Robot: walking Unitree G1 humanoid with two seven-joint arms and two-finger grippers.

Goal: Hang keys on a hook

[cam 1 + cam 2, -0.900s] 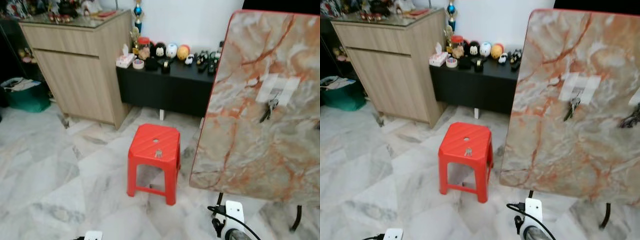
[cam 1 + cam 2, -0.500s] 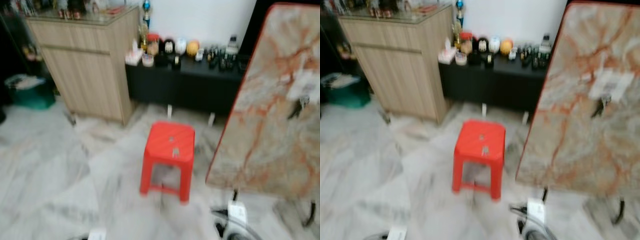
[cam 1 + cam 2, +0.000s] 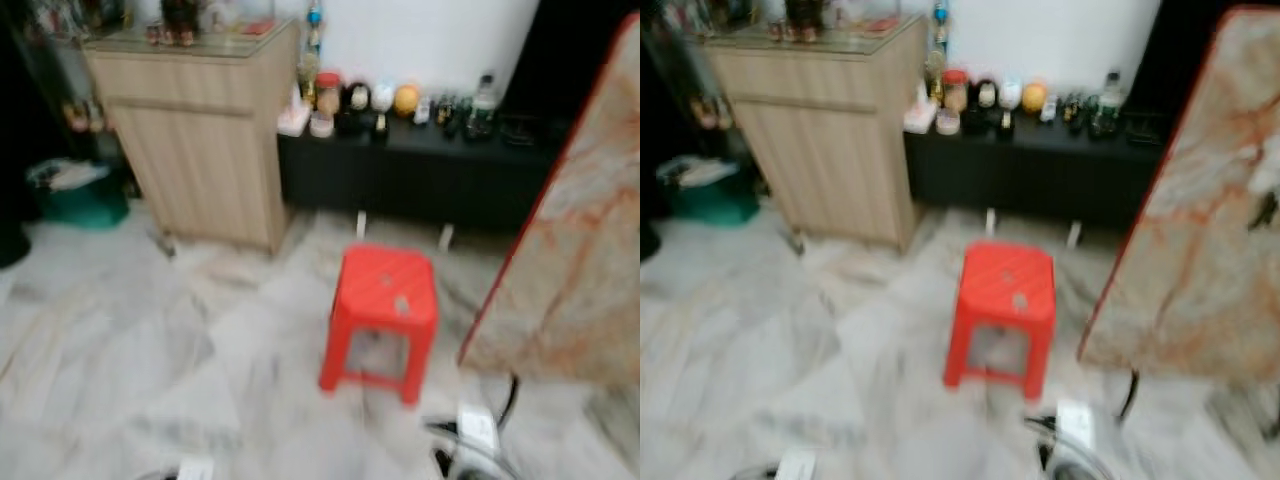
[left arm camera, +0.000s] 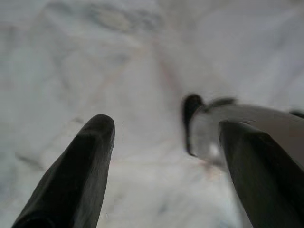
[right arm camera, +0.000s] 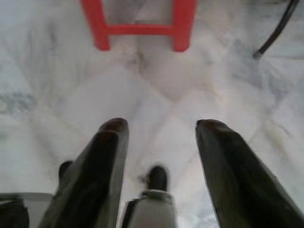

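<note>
Red stool [image 3: 383, 292] on open marble floor [image 3: 130, 340], both end effectors [image 4: 164, 142] [image 5: 161, 137] spread wide.

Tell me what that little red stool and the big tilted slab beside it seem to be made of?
The red stool looks like moulded plastic: uniform bright colour, smooth one-piece seat and legs. The tilted slab has a marble look, cream with orange veins and a thin red edge; whether it is stone or a printed tabletop, the blur leaves open.

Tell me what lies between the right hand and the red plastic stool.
Bare grey-veined marble floor alone, judging by the right wrist view: the open right hand hangs above it, the red plastic stool's legs beyond.
</note>
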